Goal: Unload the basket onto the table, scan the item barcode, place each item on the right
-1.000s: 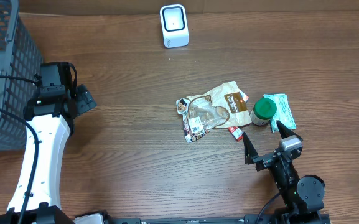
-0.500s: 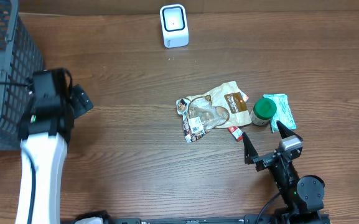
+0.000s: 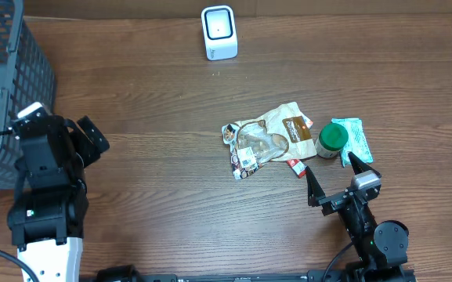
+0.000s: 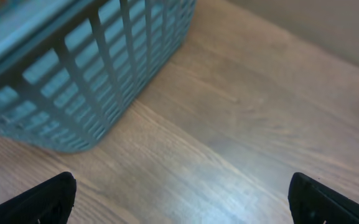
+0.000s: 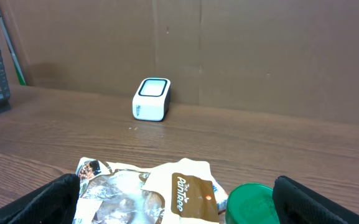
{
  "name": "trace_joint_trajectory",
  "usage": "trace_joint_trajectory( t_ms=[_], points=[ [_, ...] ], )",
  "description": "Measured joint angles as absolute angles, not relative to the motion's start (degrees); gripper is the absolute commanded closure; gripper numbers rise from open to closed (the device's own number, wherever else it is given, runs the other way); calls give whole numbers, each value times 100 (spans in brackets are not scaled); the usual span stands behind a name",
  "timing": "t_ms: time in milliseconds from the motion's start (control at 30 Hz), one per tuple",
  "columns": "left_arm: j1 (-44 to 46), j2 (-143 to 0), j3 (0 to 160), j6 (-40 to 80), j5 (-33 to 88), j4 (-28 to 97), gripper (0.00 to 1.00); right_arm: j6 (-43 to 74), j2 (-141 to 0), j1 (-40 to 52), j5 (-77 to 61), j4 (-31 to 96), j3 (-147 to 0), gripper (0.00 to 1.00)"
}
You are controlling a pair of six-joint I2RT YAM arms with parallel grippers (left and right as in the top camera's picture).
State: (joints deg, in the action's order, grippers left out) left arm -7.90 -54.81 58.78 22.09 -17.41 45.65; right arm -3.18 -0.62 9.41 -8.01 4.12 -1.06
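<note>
The item, a cream and brown snack bag (image 3: 269, 139) with a clear window, lies flat right of the table's middle; its barcode label faces up at its front left corner. A white barcode scanner (image 3: 218, 32) stands at the table's far edge. My right gripper (image 3: 331, 168) is open just in front of the bag, touching nothing. In the right wrist view the bag (image 5: 167, 193) lies between the spread fingers, with the scanner (image 5: 151, 99) beyond. My left gripper (image 3: 59, 127) is open and empty at the far left, beside the basket; its view shows bare wood between the jaws (image 4: 182, 196).
A green-lidded jar (image 3: 333, 139) and a teal packet (image 3: 356, 137) lie right of the bag, and a red packet (image 3: 296, 166) pokes out under it. A grey mesh basket (image 3: 6, 86) fills the far left corner, close to the left gripper in its view (image 4: 86, 68).
The left arm has drawn back toward the table's front and slightly left along the basket. The right arm, the bag and the scanner have not moved.
</note>
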Motion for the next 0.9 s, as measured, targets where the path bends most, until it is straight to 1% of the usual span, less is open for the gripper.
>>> trace_joint_trajectory(
  t_ms=[367, 700, 900],
  points=[
    [-270, -4254, 4484, 2209, -1763, 4584, 0, -318, -64, 941, -792, 416, -106, 0],
    [-259, -3260, 3153, 2209, -1765, 4591, 0, -320, -62, 941, -790, 419, -106, 0],
    [-259, -2714, 2624, 2209, -1763, 4622, 0, -320, -62, 941, -790, 419, -106, 0]
  ],
)
